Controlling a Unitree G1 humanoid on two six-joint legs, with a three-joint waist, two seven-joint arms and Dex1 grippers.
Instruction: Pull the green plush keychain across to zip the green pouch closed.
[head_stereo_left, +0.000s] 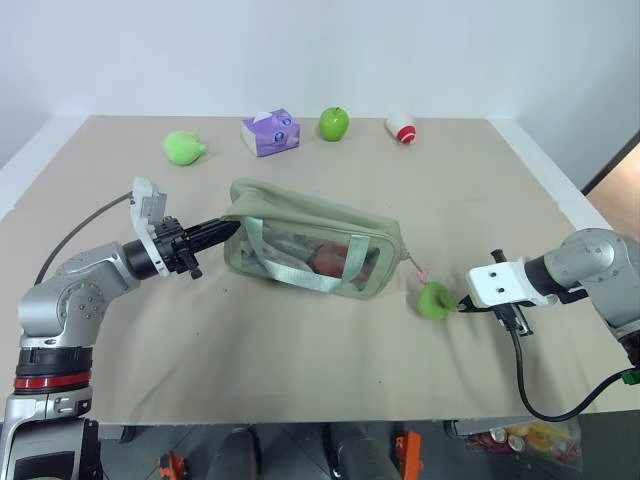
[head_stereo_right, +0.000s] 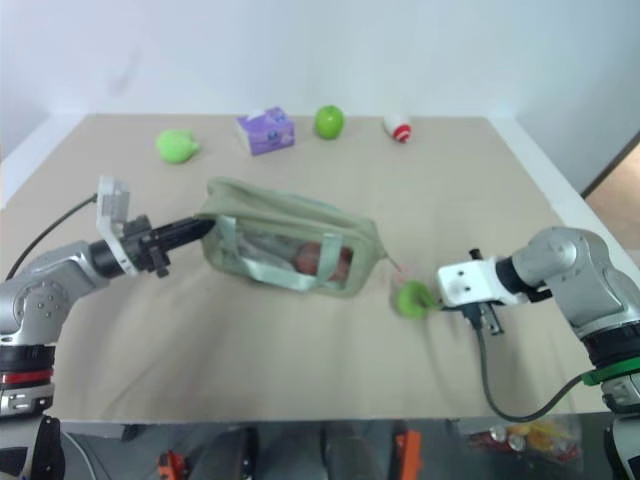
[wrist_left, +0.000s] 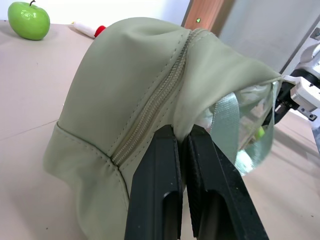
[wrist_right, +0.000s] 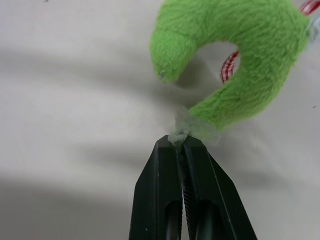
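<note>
A beige cloth is covering the table (head_stereo_left: 300, 370), wrinkling slightly near the middle. The green pouch (head_stereo_left: 310, 240) is lying at the centre, its zipper running along the top, with something reddish showing through the clear side panel. The green plush keychain (head_stereo_left: 434, 300) is held in my right gripper just beside the pouch's right end. Along the far edge four things are sitting well apart: a light-green plush toy (head_stereo_left: 183, 147), a purple tissue pack (head_stereo_left: 270, 132), a green apple (head_stereo_left: 334, 123) and a small white-and-red object (head_stereo_left: 402, 128) (too small to identify).
</note>
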